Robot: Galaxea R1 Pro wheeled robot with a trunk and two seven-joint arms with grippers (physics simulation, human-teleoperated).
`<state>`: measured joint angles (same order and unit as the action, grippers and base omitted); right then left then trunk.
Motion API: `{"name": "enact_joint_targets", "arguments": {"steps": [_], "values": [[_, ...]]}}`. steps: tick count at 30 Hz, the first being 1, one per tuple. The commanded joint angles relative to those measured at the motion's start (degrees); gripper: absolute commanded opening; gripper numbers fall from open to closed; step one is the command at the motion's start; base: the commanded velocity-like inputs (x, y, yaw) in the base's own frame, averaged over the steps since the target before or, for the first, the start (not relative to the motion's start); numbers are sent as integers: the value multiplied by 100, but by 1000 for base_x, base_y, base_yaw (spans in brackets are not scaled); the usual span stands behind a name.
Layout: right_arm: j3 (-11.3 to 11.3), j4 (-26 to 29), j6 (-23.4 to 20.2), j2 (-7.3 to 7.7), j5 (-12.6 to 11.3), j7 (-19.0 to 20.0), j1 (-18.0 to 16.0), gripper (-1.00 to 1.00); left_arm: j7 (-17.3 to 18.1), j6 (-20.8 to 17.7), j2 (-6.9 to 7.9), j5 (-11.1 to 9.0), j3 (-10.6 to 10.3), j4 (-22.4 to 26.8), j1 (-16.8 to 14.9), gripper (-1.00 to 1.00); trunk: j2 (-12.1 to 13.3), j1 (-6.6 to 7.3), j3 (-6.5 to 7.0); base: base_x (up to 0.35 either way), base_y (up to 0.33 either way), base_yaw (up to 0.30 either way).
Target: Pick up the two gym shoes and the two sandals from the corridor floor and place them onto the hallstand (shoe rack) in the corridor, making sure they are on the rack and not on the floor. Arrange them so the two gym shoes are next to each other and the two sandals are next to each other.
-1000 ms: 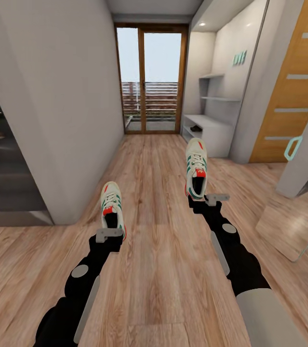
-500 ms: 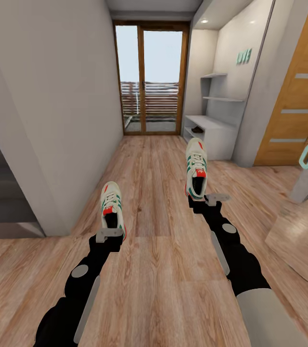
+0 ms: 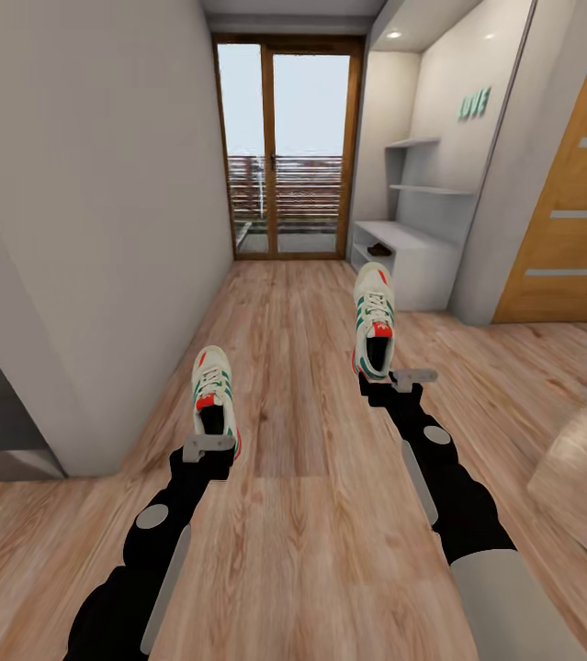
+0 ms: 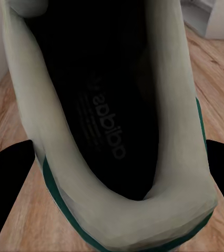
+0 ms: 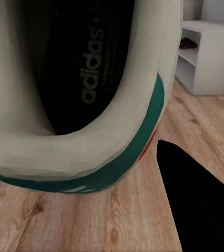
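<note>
Now one gym shoe (image 3: 213,391) is clamped at the heel by the left gripper (image 3: 208,449), and the other shoe (image 3: 374,318) is clamped at the heel by the right gripper (image 3: 401,377); both are held above the floor (image 3: 302,514), toes pointed down the corridor. Dark fingers (image 4: 9,181) are seen on either side of the left shoe's heel. Ahead, the rack (image 3: 414,260) is seen against the right wall beside the glass door (image 3: 286,147), a dark item (image 5: 187,43) lying in its upper compartment.
</note>
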<state>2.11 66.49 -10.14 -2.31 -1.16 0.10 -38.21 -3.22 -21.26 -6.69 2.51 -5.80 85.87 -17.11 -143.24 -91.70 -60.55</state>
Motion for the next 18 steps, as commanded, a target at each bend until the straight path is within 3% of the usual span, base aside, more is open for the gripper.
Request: {"name": "enact_joint_targets", "arguments": {"steps": [1,18], "values": [[0,9,-32,-2,-12,-1,-2,-100,-30,-33,1,30,-9,8,-3,-100,-2,-2,-6,345,0,0],[0,5,-31,-3,-7,-1,-2,-100,-30,-33,1,31,-9,8,-3,-100,-2,-2,-6,345,0,0]]}}
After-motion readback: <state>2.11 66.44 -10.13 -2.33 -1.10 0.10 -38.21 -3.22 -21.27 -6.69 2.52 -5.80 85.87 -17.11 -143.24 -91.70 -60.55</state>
